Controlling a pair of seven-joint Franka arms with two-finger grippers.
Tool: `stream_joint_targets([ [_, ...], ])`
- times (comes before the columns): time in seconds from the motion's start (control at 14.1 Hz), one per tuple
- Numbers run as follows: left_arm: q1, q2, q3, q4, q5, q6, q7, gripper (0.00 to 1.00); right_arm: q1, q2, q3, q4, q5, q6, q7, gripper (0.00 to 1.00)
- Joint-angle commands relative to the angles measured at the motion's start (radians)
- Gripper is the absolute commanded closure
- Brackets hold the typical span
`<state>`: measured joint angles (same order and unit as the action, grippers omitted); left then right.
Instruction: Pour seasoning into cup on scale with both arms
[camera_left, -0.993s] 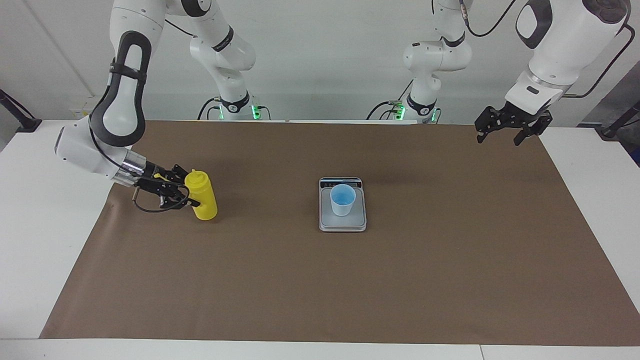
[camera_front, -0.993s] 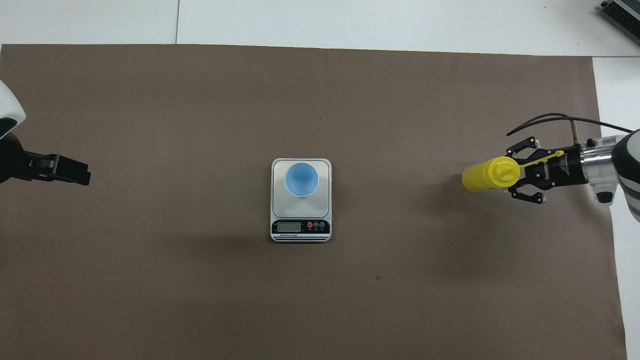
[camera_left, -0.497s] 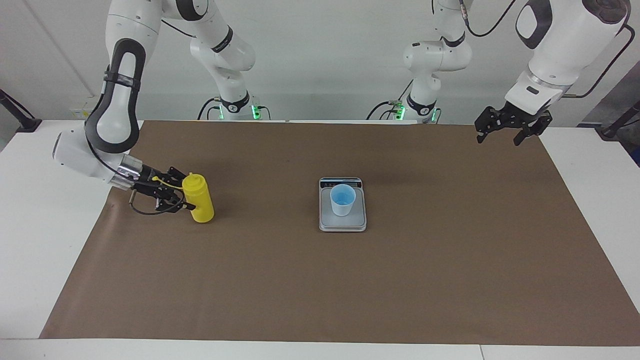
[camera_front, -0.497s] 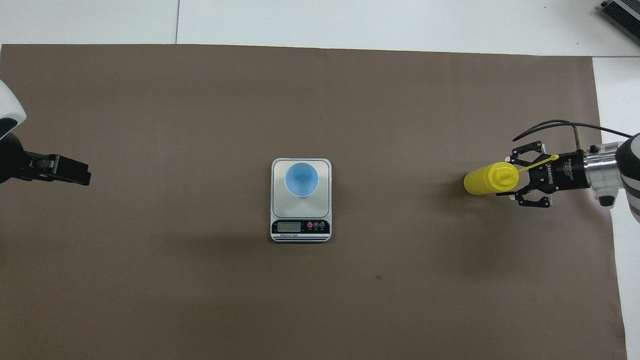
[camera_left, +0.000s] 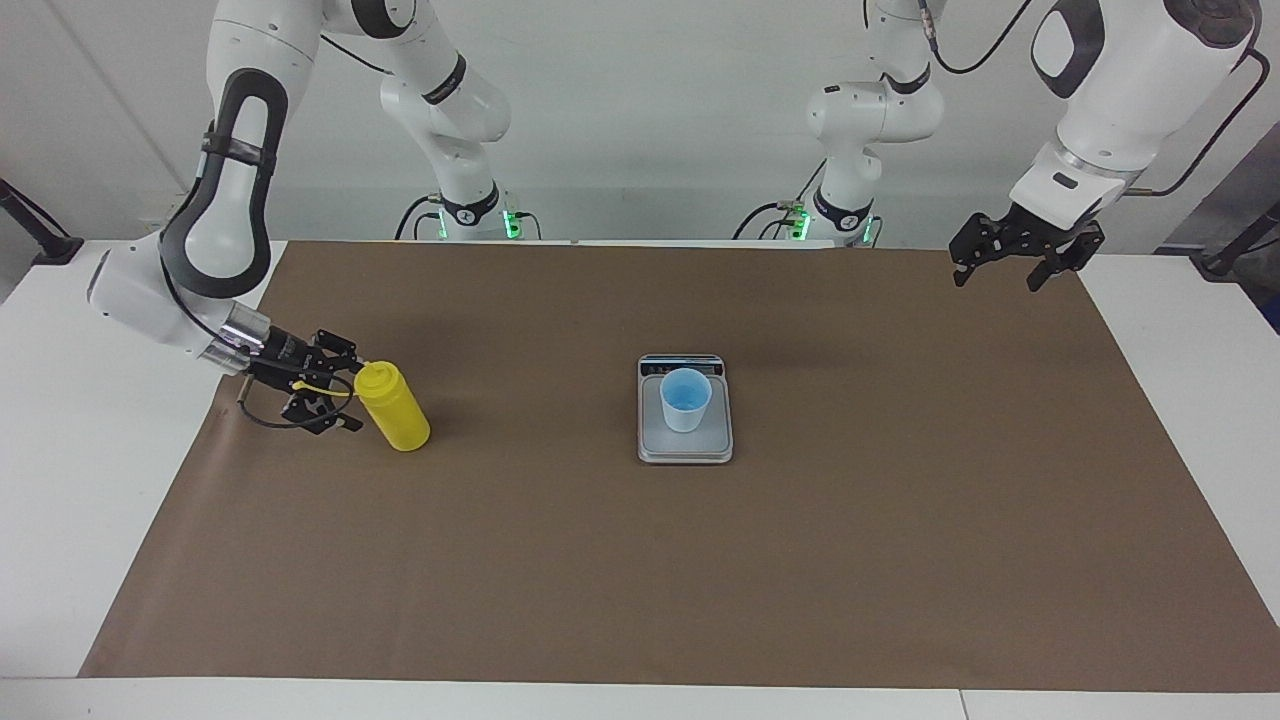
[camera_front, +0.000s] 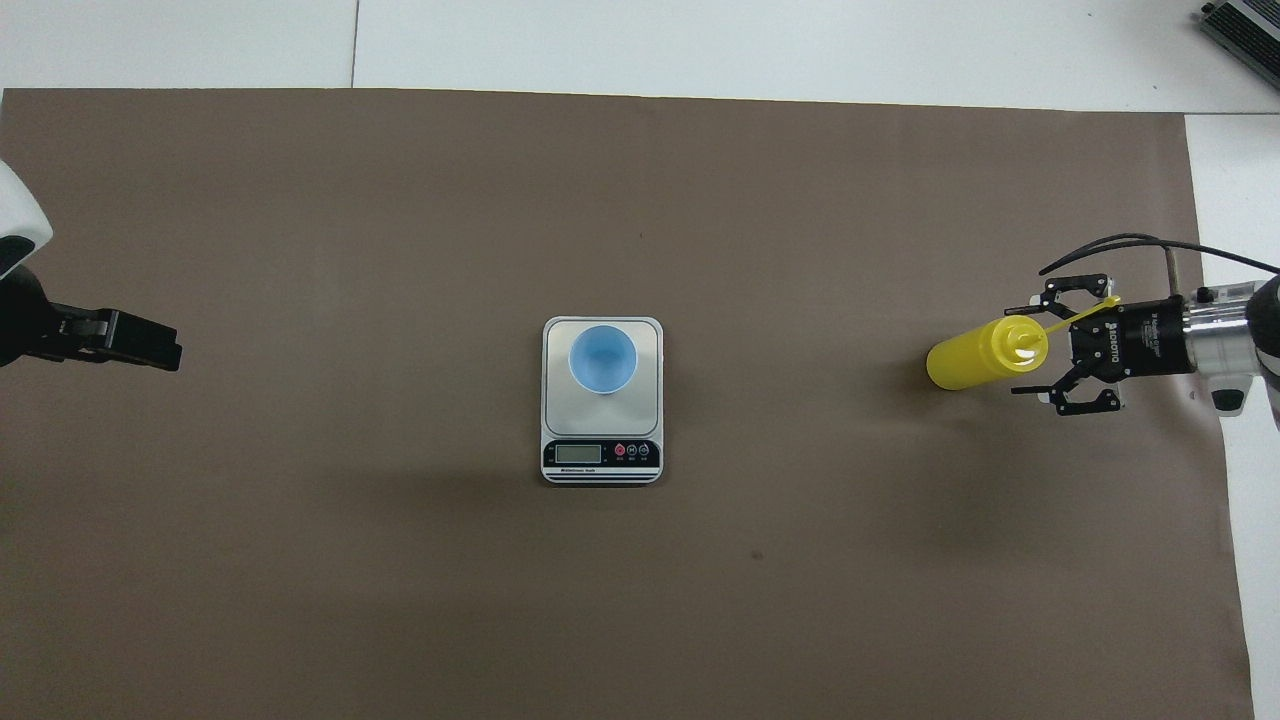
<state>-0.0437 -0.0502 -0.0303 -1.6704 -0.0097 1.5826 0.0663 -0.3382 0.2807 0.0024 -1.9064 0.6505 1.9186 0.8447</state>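
The yellow seasoning bottle (camera_left: 395, 408) (camera_front: 968, 360) stands on the brown mat toward the right arm's end of the table and leans toward my right gripper (camera_left: 345, 390) (camera_front: 1040, 350). That gripper is open, its jaws spread wide beside the bottle's top. The thin yellow cap strap (camera_front: 1085, 312) reaches into the gap between them. The pale blue cup (camera_left: 686, 398) (camera_front: 603, 358) sits upright on the silver scale (camera_left: 687, 449) (camera_front: 556, 405) at mid-table. My left gripper (camera_left: 998, 282) (camera_front: 150, 345) waits open in the air over the mat's edge at the left arm's end.
A brown mat (camera_left: 640, 560) covers most of the white table (camera_left: 60, 480). The scale's dark display strip (camera_front: 600, 455) faces the robots. A grey device corner (camera_front: 1245, 25) shows at the table's edge farthest from the robots.
My right gripper has opened off the seasoning bottle and drawn back toward its end of the table. The bottle now leans toward it. The left arm has not moved.
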Motion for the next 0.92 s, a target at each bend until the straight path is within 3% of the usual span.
stream_joint_targets([
  [0.0,0.001,-0.030,-0.002,-0.035,-0.009,0.016,0.007,0.00,-0.015,-0.017,0.010,-0.006,-0.083,0.059,-0.067,0.00],
  [0.35,0.001,-0.030,-0.002,-0.035,-0.009,0.019,0.007,0.00,-0.016,-0.081,0.013,0.003,-0.354,0.059,-0.235,0.00],
  [0.85,0.001,-0.030,-0.002,-0.037,-0.009,0.022,0.007,0.00,0.097,-0.188,0.016,0.043,-0.524,0.059,-0.274,0.00],
])
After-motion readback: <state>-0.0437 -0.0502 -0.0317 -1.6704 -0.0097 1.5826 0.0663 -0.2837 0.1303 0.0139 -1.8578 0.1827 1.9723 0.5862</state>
